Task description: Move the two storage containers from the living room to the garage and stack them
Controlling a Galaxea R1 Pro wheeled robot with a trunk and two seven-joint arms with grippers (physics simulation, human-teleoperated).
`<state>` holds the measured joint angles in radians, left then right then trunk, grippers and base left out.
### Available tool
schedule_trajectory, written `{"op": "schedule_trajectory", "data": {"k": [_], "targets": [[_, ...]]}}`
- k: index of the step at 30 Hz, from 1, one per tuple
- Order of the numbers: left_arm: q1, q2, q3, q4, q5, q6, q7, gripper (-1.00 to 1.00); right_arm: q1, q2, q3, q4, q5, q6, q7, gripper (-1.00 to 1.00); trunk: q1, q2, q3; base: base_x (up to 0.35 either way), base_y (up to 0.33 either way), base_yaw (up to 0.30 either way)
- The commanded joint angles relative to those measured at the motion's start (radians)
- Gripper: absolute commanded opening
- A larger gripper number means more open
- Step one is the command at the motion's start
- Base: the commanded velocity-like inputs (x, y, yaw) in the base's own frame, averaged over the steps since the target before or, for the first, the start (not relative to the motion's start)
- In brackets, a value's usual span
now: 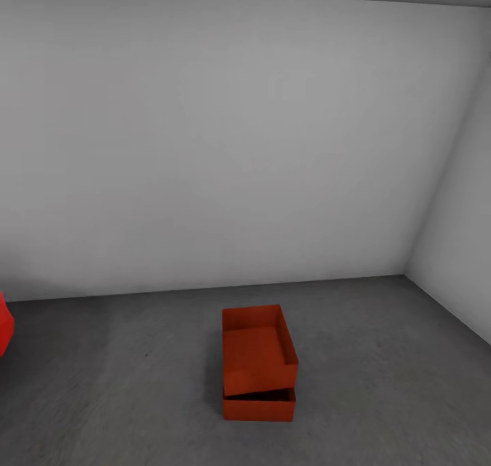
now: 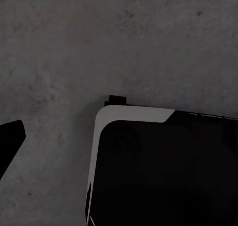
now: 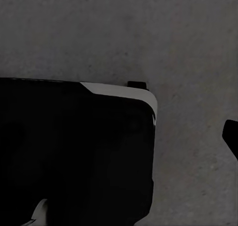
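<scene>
Grippers can't be read for opening: in the left wrist view just a dark finger tip (image 2: 10,139) is cut by the frame edge, in the right wrist view a dark sliver (image 3: 232,136) likewise, so jaw state can't be told for either arm. Both wrist cams are pointed down at the grey concrete floor (image 2: 148,42), with a black, white-edged part of the robot's body (image 2: 163,166) seen beneath each; nothing is held within sight.

Outward, in the head view, the two storage containers (image 1: 258,363) are seen straight ahead, centred, so neither arm is judged nearer. Relative to the lower container (image 1: 259,406), the upper container (image 1: 256,353) is set on top, long axis running away from the robot toward the white back wall (image 1: 239,145). It is twisted a bit and appears to overhang the far end, near edge dipped toward the lower bin's opening – seating looks imperfect, though that is a judgement.

Both bins are open-topped; upper one is seen empty, lower's inside mostly hidden. Stack stands on the floor, well apart from the back wall. Well left of the stack, a glossy red shape (image 1: 4,329) is cut by the frame edge. Task looks approx done
</scene>
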<state>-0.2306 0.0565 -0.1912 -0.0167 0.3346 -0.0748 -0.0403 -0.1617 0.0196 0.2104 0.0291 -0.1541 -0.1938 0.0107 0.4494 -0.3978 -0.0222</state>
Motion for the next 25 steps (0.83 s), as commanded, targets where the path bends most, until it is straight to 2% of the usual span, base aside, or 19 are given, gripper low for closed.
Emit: {"op": "schedule_trajectory", "data": {"k": [1,8,16,25], "targets": [[-0.001,0.0,-0.008,0.001,0.011,-0.003,-0.004,1.0,-0.001,0.0,0.009,0.003,-0.01,-0.006,0.001,1.0,0.001,-0.002,-0.002,0.0,0.0,0.0],[-0.001,0.001,-0.006,0.001,0.013,-0.003,-0.003,1.0,-0.001,0.001,0.008,0.003,-0.012,-0.01,-0.001,1.0,0.001,-0.002,-0.002,0.0,0.0,0.0],[-0.001,0.029,-0.006,-0.001,0.013,-0.003,-0.001,1.0,-0.002,0.002,0.007,0.003,-0.014,-0.011,-0.001,1.0,0.001,-0.002,-0.002,0.0,0.0,0.0],[-0.001,0.034,-0.005,0.001,0.014,-0.003,-0.001,1.0,-0.002,0.002,0.007,0.003,-0.014,-0.01,-0.001,1.0,0.001,-0.002,-0.002,0.0,0.0,0.0]]}}
